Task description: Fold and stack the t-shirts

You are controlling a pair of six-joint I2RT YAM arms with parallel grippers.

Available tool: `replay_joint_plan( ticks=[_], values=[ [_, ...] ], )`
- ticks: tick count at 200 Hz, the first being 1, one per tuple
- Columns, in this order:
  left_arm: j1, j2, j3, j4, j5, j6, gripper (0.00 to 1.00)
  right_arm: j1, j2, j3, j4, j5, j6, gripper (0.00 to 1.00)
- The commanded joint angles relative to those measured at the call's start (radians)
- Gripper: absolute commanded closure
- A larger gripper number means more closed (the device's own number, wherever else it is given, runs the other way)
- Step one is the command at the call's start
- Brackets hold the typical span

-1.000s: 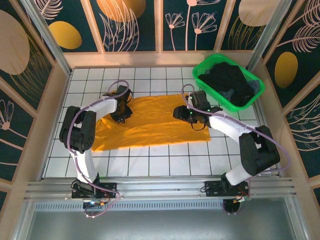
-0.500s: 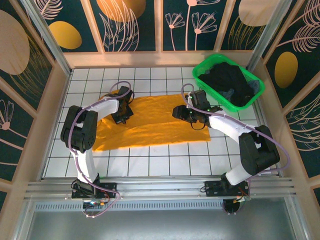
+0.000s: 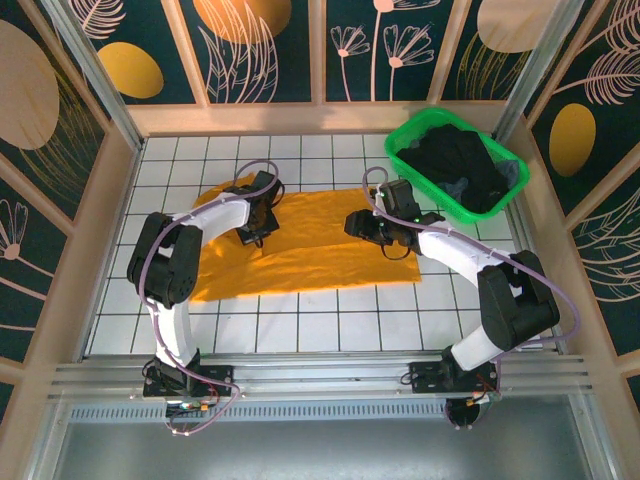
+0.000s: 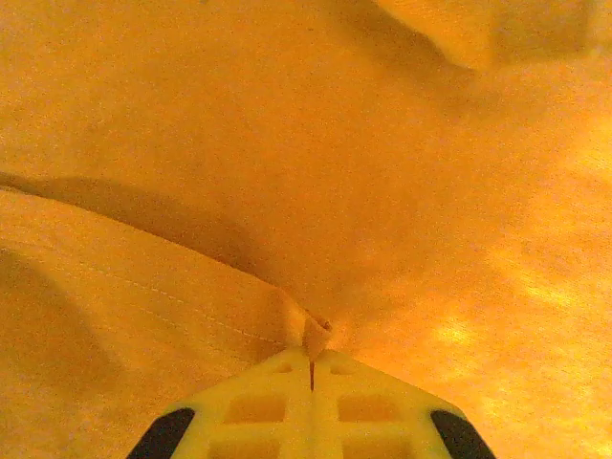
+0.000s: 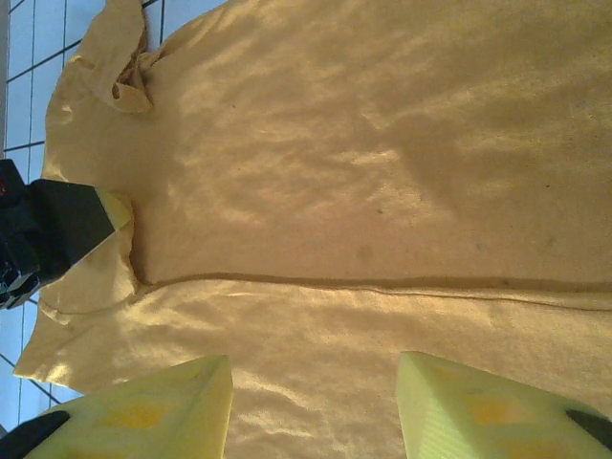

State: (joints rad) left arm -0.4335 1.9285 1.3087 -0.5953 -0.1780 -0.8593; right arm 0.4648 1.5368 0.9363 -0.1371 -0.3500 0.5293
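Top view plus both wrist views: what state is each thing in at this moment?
yellow t-shirt: laid out on the tiles, a lengthwise fold line across it, not yet fully folded.
left gripper: fingers shut, pinching a bit of the yellow t-shirt.
right gripper: fingers open over the yellow t-shirt, holding nothing.
dark t-shirts: heaped unfolded in the basket.
green basket: upright at the far right corner.

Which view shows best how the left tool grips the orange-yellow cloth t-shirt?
Left wrist: the left tool is shut on a pinched fold of the orange-yellow cloth t-shirt. From the top it looks tiny; the right wrist view shows its side.
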Motion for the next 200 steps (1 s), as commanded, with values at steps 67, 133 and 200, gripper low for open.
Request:
replay_joint_plan(
  ticks=[67, 133, 200],
  values=[
    [-0.061, -0.02, 0.041, -0.003, -0.036, 0.055, 1.0, -0.009, -0.002, -0.015, 0.025, -0.029, 0.001, 0.51],
    [0.102, -0.146, -0.035, -0.027, -0.057, 0.083, 0.57, -0.005, -0.019, -0.043, 0.121, -0.172, -0.027, 0.5],
    [0.412, -0.149, -0.147, 0.162, 0.184, 0.189, 0.64, 0.023, -0.009, -0.045, 0.176, -0.242, -0.025, 0.49]
  ],
)
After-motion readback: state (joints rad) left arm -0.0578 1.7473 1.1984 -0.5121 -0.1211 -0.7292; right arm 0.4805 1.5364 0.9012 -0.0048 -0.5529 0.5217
